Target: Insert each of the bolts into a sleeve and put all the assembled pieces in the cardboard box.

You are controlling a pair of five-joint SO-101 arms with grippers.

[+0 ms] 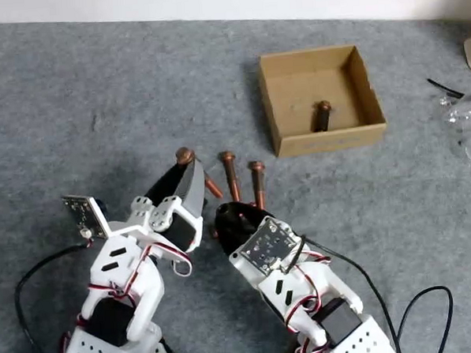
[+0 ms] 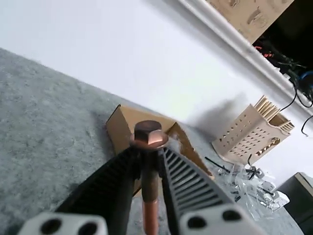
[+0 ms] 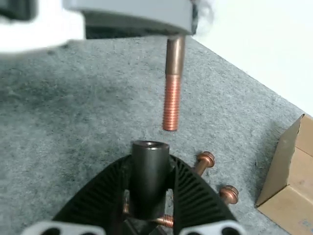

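- Our left claw (image 2: 149, 157) was clamped on a bolt (image 2: 148, 136), gripping the shank just under the hexagonal head. The head stood clear above the fingertips.
- From the high view, the left claw (image 1: 184, 170) pointed away from its base. The bolt (image 1: 185, 155) showed its head at the tip and its shank ran back at a slant.
- Our right claw (image 3: 149, 164) was closed around a dark sleeve (image 3: 149, 181), held upright with its open end facing up.
- In the right wrist view, the bolt (image 3: 172, 88) hung threaded end down from the left claw (image 3: 132, 14). Its tip was above the sleeve's mouth, a little to one side, with a gap between them.
- From above, the right claw (image 1: 228, 218) sat just beside the left one, both raised well off the table (image 1: 74, 114).
- Two more bolts (image 1: 231, 177) lay side by side on the table just ahead of the right claw, heads pointing away from the arms.
- Beyond them stood the open box (image 1: 328, 140), well apart from both claws.
- One assembled piece (image 1: 323, 115) lay inside the box, near its front wall.
- Clear plastic bits (image 1: 463, 109) lay at the table's far right edge.
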